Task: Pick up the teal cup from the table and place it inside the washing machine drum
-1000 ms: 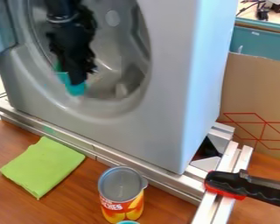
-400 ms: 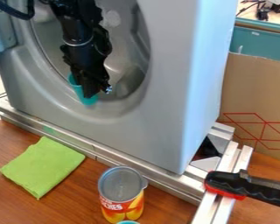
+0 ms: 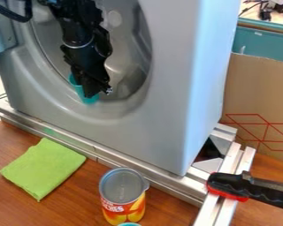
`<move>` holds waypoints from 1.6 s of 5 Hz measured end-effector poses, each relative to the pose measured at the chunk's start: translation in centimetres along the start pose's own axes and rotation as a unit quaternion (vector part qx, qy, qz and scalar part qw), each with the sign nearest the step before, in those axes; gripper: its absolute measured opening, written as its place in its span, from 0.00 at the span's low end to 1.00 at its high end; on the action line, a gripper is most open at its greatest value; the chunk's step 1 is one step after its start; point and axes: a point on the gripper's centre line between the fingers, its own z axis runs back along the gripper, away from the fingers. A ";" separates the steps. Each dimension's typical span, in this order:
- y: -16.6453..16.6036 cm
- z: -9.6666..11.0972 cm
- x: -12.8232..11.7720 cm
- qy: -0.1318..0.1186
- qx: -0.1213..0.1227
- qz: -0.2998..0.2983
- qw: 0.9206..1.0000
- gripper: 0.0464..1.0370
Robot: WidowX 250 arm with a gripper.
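Note:
The black gripper (image 3: 92, 92) hangs low in the round opening of the grey washer-like machine (image 3: 162, 128), by the opening's lower left lip. It is shut on a teal object (image 3: 89, 99), perhaps a cup. Teal shows to the left of the gripper and below its tip, while the black parts hide the rest. In front of the machine, a folded green cloth (image 3: 42, 167) lies on the wooden table (image 3: 67, 212). To the cloth's right stands an upright opened can (image 3: 124, 198) with a red and yellow label.
Metal rails (image 3: 97, 152) run along the machine's base. A black and red clamp handle (image 3: 229, 185) sits over the rails at the right. Behind the machine stands a cardboard panel (image 3: 259, 97). Part of a teal rim (image 3: 129, 224) shows at the front edge.
Compared with a second ago, the gripper and the teal object are farther right and slightly lower in the opening. Since the later of the earlier frames they have shifted only slightly.

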 end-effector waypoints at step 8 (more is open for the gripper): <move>1.4 0.1 1.7 0.045 -0.009 0.045 0.998 0.97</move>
